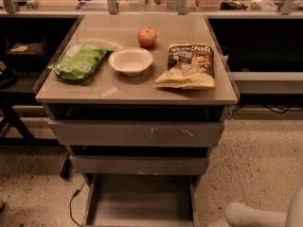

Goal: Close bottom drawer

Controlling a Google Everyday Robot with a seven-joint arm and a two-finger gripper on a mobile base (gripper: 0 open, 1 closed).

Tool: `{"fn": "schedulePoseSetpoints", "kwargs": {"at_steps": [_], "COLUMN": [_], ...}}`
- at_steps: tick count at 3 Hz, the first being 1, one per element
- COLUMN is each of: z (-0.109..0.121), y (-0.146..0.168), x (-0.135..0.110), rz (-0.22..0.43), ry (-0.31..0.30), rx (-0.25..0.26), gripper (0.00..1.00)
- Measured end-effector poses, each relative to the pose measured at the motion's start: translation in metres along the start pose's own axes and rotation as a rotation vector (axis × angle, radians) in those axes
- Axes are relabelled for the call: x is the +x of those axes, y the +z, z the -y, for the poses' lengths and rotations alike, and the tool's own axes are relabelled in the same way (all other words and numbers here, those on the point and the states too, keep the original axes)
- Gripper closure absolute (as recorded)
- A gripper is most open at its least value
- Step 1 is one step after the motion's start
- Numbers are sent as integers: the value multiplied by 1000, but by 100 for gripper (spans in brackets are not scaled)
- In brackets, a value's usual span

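The bottom drawer (139, 200) is pulled out towards me at the foot of the cabinet. Its flat grey tray floor and side rails show, and its front panel is cut off by the lower edge of the view. Above it sit the mid-width drawer front (138, 165) with a chipped lower edge and the widest front (137, 134) with pale scratch marks. My gripper is out of view. Only a white arm part (253, 215) shows at the bottom right, to the right of the open drawer and apart from it.
On the cabinet top (137, 86) lie a green bag (78, 60), a white bowl (130, 60), a red apple (147, 37) and a chip bag (188, 66). Dark shelving stands on both sides. A black cable (73, 202) lies on the speckled floor at the left.
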State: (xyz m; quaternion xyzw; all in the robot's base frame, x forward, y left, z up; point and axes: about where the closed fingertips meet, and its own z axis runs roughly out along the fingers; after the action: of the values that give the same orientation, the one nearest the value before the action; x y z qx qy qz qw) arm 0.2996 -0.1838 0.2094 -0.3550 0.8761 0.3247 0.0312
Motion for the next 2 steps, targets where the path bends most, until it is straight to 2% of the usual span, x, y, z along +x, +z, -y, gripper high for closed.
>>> {"fn": "schedulePoseSetpoints", "kwargs": {"at_steps": [1,2], "z": [0,20], "y": [4,15], "x": [1,-9], "rz": [26,152], "ry": [13,48], "rx": [-22,-10], "gripper": [100,100]}}
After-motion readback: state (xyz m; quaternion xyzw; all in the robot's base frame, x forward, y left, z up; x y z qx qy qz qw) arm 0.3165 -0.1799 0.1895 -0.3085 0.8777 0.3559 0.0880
